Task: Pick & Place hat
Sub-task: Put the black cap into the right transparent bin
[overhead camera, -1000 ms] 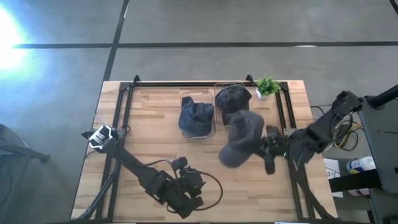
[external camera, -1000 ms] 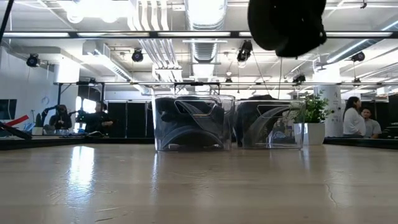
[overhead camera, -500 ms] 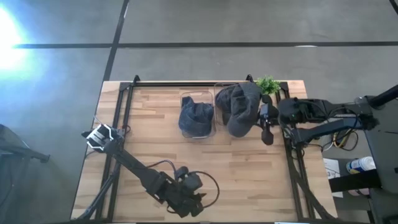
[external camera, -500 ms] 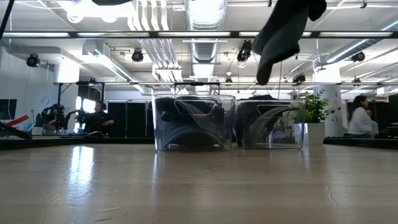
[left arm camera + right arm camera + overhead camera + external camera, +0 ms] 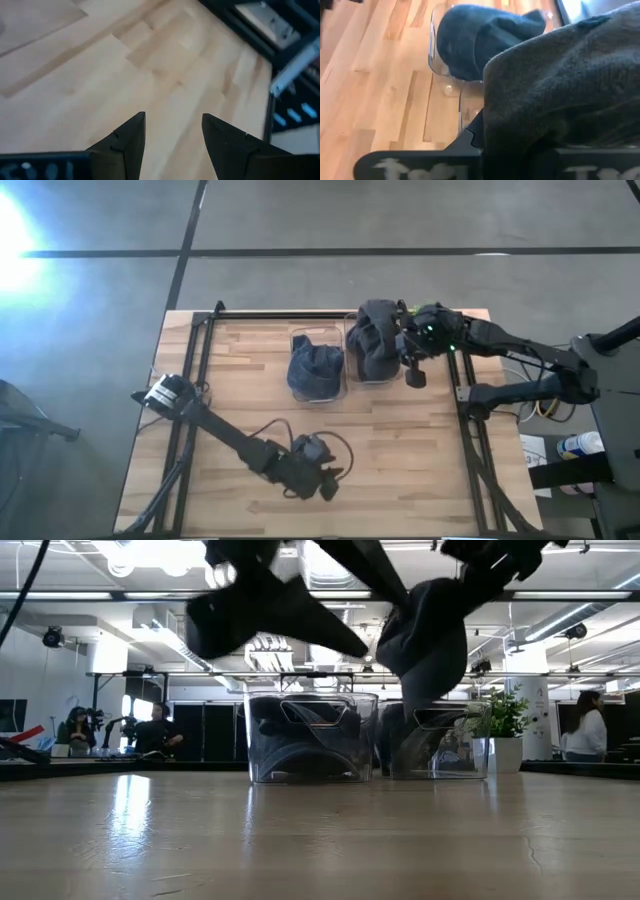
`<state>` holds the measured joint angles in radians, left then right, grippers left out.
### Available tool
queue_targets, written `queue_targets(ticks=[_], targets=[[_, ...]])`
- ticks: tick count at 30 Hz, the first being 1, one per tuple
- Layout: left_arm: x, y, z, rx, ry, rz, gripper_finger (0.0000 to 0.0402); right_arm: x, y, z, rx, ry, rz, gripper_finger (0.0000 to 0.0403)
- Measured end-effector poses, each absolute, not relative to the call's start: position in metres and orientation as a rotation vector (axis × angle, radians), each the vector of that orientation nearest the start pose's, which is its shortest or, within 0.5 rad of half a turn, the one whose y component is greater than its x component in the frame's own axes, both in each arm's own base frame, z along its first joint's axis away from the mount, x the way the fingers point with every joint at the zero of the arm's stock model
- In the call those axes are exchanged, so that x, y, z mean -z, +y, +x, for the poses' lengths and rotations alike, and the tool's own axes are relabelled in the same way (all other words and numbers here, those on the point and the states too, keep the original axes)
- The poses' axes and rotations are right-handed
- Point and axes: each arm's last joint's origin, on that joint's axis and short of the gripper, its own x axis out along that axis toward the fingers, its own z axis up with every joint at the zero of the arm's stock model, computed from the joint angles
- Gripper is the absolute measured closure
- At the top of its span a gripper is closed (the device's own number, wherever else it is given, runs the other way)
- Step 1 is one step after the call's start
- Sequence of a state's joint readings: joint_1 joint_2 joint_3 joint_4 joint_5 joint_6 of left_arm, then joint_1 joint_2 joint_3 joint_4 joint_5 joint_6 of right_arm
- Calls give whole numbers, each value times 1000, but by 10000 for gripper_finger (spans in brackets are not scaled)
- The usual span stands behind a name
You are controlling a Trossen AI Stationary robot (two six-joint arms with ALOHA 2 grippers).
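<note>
A dark grey hat (image 5: 376, 340) hangs from my right gripper (image 5: 404, 346) above the right one of two clear bins (image 5: 435, 745) at the table's far side. In the low view the grey hat (image 5: 428, 635) dangles with its lower end at that bin's rim. A blue hat (image 5: 314, 367) lies in the left clear bin (image 5: 310, 738). Something dark also shows inside the right bin. My left gripper (image 5: 173, 120) is open over bare wood near the table's near edge, far from both hats. My right gripper is shut on the grey hat, slanting down from the table's right side. The cloth (image 5: 560, 90) drapes over the fingers and hides which part they have. The hat is lifted clear of the table and hangs slack below the gripper.
A small potted plant (image 5: 503, 730) stands just right of the right bin, under my right arm. Black frame rails (image 5: 200, 360) run along the table's left, far and right sides. Bare wood (image 5: 400, 450) lies between the bins and the near edge. People stand in the room behind.
My right gripper has carried the grey hat from over the table's right middle toward the far edge and a little left, ending above the right bin. The hat now hangs lower. My left gripper has drifted toward the table's right along the near edge.
</note>
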<state>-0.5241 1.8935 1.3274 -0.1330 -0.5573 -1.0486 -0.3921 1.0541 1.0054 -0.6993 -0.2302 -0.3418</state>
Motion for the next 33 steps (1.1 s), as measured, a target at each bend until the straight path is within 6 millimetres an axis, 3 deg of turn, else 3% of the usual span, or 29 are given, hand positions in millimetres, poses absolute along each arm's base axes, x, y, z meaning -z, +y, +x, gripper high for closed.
queue_targets(ticks=[4,11,19,33], targets=[[-208,-174,377,-308,443,-717,213,-309,-87,199,-33,720,-37,390],[-218,-148,395,-275,318,-807,213,-311,-95,197,-164,623,56,390],[-227,-128,406,-297,286,-740,213,-299,-104,186,-184,604,75,390],[-222,-123,405,-297,346,-730,213,-273,-123,189,-129,514,50,390]])
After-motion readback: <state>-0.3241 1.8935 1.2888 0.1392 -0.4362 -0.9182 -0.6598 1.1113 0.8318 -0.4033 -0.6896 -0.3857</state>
